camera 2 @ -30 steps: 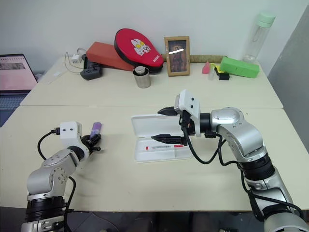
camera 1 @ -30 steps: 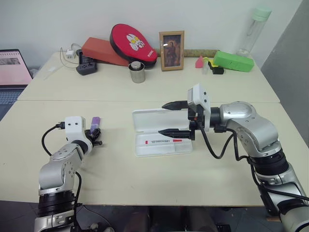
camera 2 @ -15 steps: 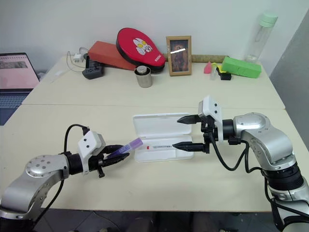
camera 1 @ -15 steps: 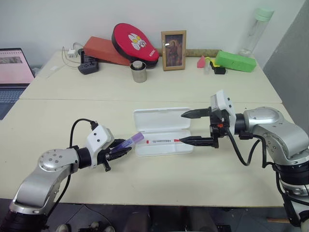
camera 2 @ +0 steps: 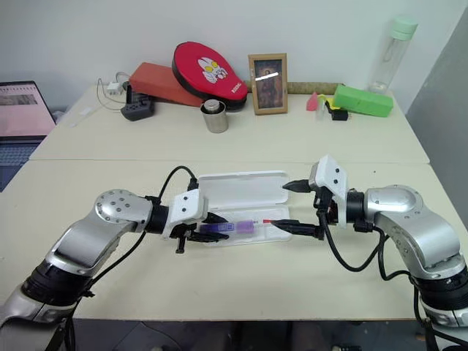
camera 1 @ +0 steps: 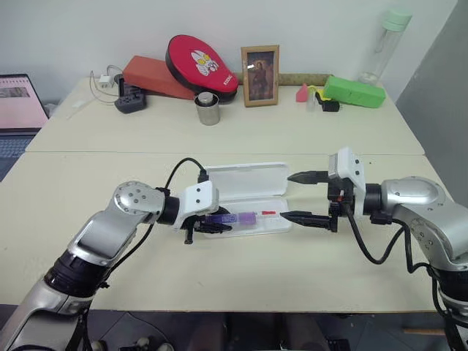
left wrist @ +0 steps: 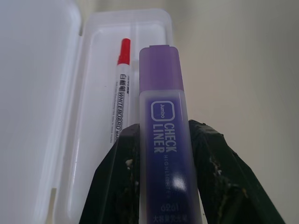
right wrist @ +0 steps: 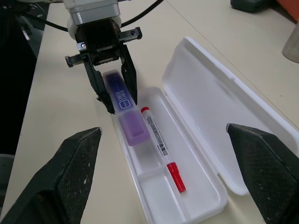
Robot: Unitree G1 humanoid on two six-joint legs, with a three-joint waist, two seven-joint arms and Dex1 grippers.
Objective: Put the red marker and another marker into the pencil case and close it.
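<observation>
Left pincer, just left of frame mid, is clamped on the purple marker & holds it over the front edge of the pencil case, which lies lid-open at frame mid on the tabletop. Right pincer, right of mid, has its fingers spread wide w/ nothing in them, just by the case's right end. The red marker lies inside the case tray, red cap to the right, right beside the purple one.
</observation>
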